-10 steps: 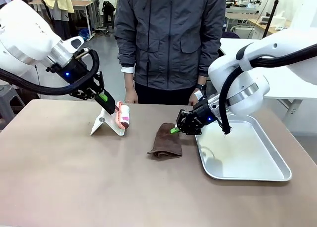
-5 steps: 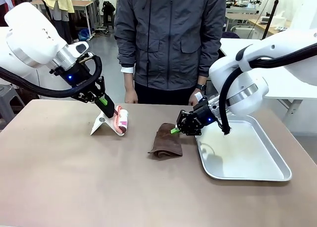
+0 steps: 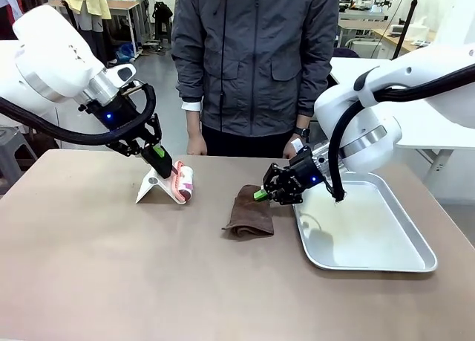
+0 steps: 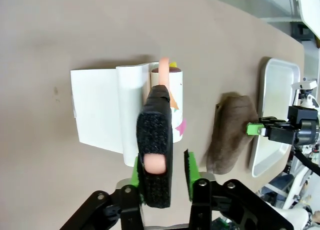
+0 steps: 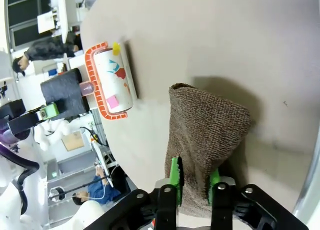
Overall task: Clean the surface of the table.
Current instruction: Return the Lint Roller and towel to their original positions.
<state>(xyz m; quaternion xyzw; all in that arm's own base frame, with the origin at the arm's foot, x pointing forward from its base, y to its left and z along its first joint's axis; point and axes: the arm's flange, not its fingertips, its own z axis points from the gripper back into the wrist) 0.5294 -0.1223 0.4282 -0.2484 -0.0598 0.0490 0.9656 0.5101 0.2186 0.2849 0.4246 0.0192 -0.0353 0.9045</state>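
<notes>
Since the earlier frame, the left gripper (image 3: 160,160) has shifted slightly, carrying the lint roller (image 3: 183,183) a little toward the right; the right gripper (image 3: 261,193) has opened. Left gripper fingers are open around the roller's black handle (image 4: 155,152), the roller resting on its white stand (image 3: 153,188) at far left of the table (image 3: 111,274). Right gripper pads (image 5: 174,173) are open around the far-right edge of the brown cloth (image 3: 250,211), which lies mid-table just left of the metal tray (image 3: 371,263). A person (image 3: 256,59) stands at the far side.
</notes>
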